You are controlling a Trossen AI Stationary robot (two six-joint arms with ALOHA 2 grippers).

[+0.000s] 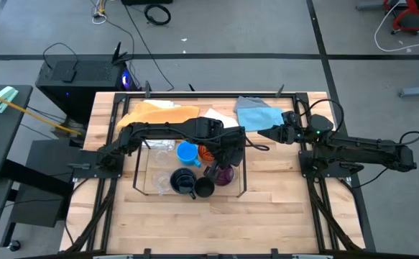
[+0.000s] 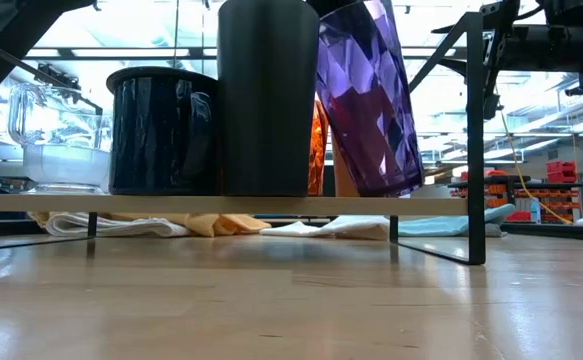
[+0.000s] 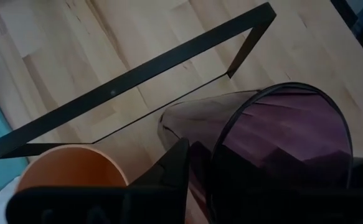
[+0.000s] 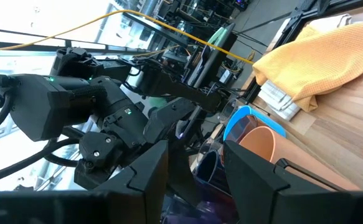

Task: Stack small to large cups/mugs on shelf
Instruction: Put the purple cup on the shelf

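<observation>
The wire shelf stands mid-table and holds a light-blue mug, an orange cup, a navy mug, a black cup and clear cups. The purple tumbler stands at the shelf's right end, tilted, with its bottom on the shelf base and its top toward the black cup. My left gripper is above the tumbler, at its rim. My right gripper waits open at the table's far right, holding nothing. My left gripper comes down on the purple tumbler slanting from above. One finger lies outside the wall just below the rim. The other is lost in the dark inside, so the pinch itself does not show. The tumbler stays tilted, its bottom on the shelf.
A yellow cloth, a white cloth and a blue cloth lie along the far edge behind the shelf. The shelf's black wire frame runs close by the tumbler. Bare wood lies toward the near edge.
</observation>
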